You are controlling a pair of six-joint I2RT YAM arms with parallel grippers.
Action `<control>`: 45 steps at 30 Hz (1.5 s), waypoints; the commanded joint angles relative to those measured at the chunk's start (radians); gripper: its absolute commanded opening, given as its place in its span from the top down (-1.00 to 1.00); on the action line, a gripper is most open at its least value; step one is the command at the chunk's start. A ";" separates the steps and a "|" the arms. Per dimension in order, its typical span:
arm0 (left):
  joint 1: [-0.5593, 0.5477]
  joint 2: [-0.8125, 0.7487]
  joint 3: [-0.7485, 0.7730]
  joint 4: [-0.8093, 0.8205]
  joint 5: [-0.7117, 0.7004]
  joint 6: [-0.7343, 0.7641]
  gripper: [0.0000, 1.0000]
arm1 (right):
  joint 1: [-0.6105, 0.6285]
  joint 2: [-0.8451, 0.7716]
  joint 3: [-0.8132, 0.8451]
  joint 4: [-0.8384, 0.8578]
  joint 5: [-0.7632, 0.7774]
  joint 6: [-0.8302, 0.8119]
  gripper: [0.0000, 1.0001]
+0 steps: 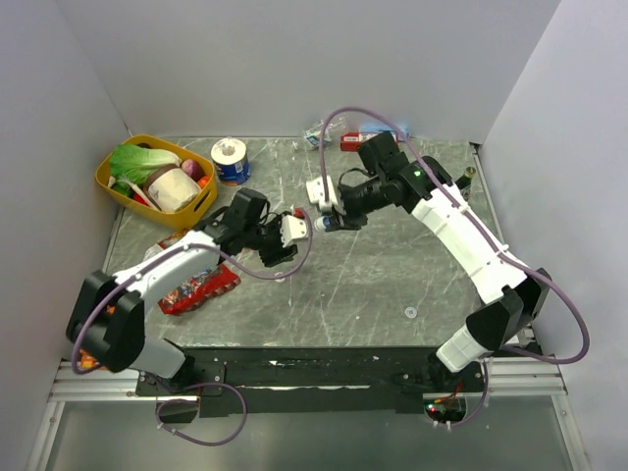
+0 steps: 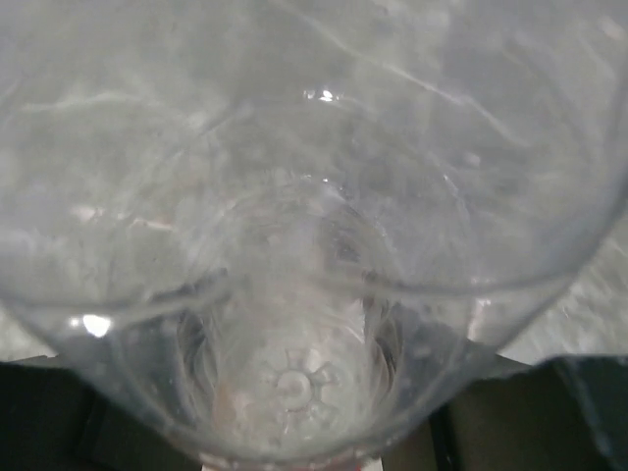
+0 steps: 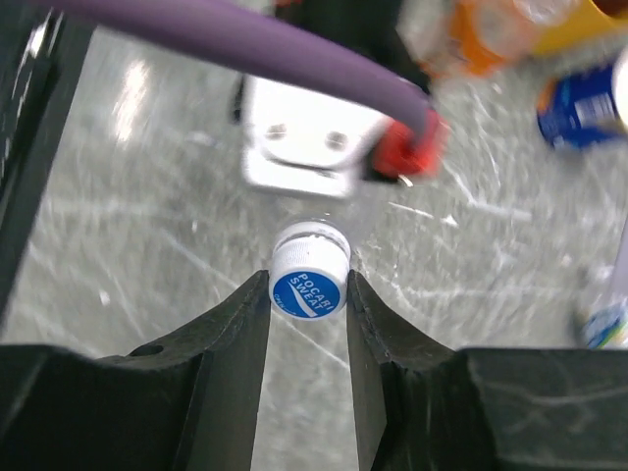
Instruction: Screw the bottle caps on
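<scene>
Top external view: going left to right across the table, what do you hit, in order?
Yellow basket → blue tin with a white top → left gripper, holding the clear bottle → right gripper, pinching the cap. The packets at the back and front left overlap these, so they are left out.

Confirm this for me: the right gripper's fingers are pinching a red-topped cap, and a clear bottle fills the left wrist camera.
Wrong on the colour: the right wrist view shows the cap in the right gripper has a blue top with white lettering, not red. The rest stands: a clear bottle fills the left wrist camera.
</scene>
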 commanded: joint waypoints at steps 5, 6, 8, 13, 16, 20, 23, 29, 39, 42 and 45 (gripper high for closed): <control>-0.051 -0.214 -0.098 0.601 -0.200 -0.412 0.98 | -0.048 0.093 0.065 0.156 0.010 0.626 0.59; -0.063 -0.224 -0.103 0.625 -0.269 -0.409 0.98 | -0.062 0.125 0.088 0.133 0.000 0.655 0.60; -0.107 -0.227 -0.111 0.650 -0.367 -0.408 0.98 | -0.076 0.159 0.161 0.103 -0.023 0.753 0.60; -0.213 -0.196 -0.094 0.748 -0.791 -0.399 0.98 | -0.130 0.300 0.337 -0.034 -0.108 1.004 0.60; -0.255 -0.161 -0.077 0.797 -0.947 -0.353 0.98 | -0.154 0.301 0.293 0.010 -0.139 1.130 0.60; -0.270 -0.123 -0.045 0.817 -1.080 -0.322 0.98 | -0.165 0.281 0.270 0.033 -0.126 1.209 0.63; -0.276 -0.081 -0.006 0.793 -1.154 -0.308 0.98 | -0.160 0.262 0.267 0.043 -0.098 1.273 0.66; -0.275 -0.064 0.012 0.657 -1.076 -0.354 0.98 | -0.186 0.239 0.368 -0.006 -0.090 1.220 -0.14; -0.209 -0.152 -0.071 0.460 -0.497 -0.282 0.98 | -0.412 0.031 0.423 -0.032 -0.262 0.628 -0.99; -0.157 -0.143 -0.011 0.327 -0.276 -0.226 0.98 | -0.380 -0.073 0.312 -0.114 -0.347 0.270 -0.93; -0.094 -0.130 0.049 0.166 -0.046 -0.091 0.98 | -0.256 -0.196 0.152 -0.125 -0.265 -0.071 -0.73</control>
